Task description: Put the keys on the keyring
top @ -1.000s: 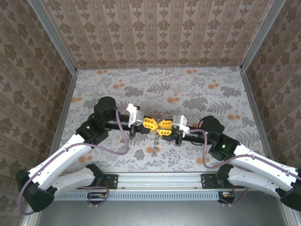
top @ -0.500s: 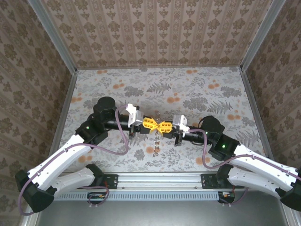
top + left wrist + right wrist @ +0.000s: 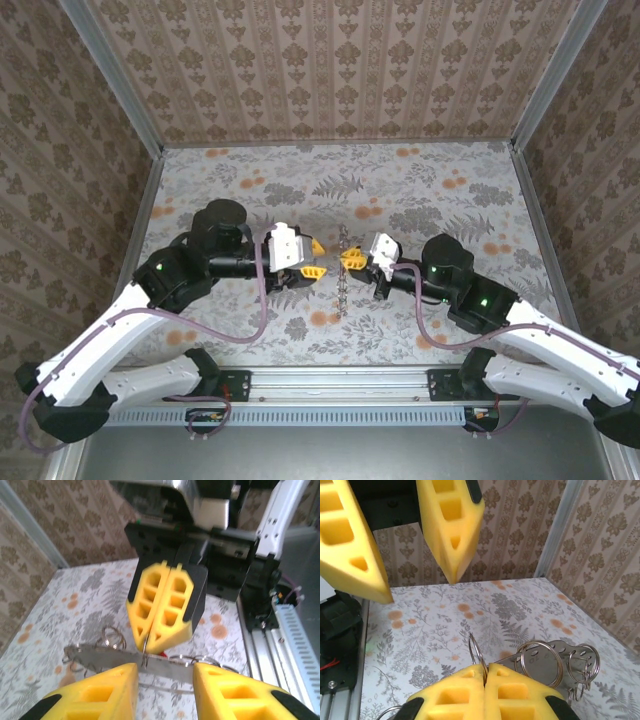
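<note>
My right gripper (image 3: 350,258) (image 3: 485,669) is shut, and the keyring (image 3: 476,650) (image 3: 144,652), a thin hoop seen edge-on, is pinched upright between its yellow fingers above the table. A flat metal strip (image 3: 540,663) (image 3: 100,656) (image 3: 343,285) with holes and several smaller split rings hangs with it. A small red bit (image 3: 163,654), likely the keys' tag, peeks out just under those fingertips; the key itself is too small to make out. My left gripper (image 3: 318,258) (image 3: 165,672) stands open a short way to the left, facing the hoop, with nothing between its fingers.
The floral table mat (image 3: 450,200) stretches behind and to both sides of the grippers. Patterned walls with aluminium posts (image 3: 135,215) close in the left, back and right. The rail (image 3: 330,380) with both arm bases runs along the near edge.
The two grippers met tip to tip before. My left gripper has opened and pulled back to the left, while the right one has closed on the hoop and has shifted slightly right.
</note>
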